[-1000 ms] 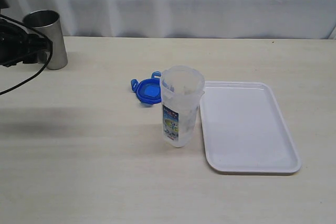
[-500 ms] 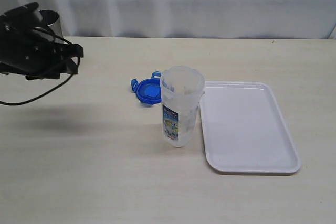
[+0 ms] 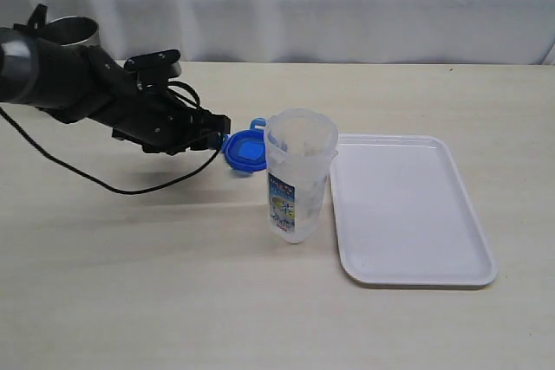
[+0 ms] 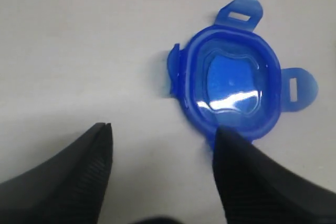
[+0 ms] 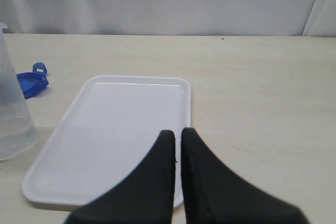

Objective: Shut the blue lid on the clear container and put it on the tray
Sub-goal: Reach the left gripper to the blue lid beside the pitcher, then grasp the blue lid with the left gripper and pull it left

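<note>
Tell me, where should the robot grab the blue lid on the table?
Probably by its raised round rim, from straight above. The blue lid lies flat on the table, so a side pinch has little to catch, and the clear container stands close beside it. The left gripper, fingers open, could straddle the rim between the flaps.
</note>
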Robot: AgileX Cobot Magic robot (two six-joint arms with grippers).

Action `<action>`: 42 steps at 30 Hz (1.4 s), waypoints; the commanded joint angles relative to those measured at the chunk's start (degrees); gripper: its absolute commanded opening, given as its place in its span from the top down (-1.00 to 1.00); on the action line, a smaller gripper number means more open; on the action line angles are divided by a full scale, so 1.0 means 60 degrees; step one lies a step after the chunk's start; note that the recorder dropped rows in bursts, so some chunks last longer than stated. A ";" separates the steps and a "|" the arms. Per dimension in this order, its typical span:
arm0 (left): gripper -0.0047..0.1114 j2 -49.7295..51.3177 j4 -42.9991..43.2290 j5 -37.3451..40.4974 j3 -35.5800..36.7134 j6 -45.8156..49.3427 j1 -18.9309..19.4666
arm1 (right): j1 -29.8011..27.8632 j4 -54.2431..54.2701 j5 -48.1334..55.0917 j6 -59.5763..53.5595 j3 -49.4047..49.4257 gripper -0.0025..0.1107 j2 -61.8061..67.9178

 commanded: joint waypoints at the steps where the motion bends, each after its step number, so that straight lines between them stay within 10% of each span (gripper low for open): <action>1: -0.01 0.0651 -0.0107 -0.0083 -0.0766 0.0062 -0.0120 | -0.0055 0.0016 -0.0001 -0.0071 0.0017 0.88 -0.0060; 18: 0.00 0.1693 -0.0050 -0.1013 -0.1642 0.0278 -0.0442 | -0.0055 0.0016 -0.0001 -0.0071 0.0017 0.88 -0.0060; 42: 0.92 0.1762 -0.0001 -0.0658 -0.1642 -0.0176 -0.0442 | -0.0055 0.0016 -0.0001 -0.0071 0.0017 0.88 -0.0060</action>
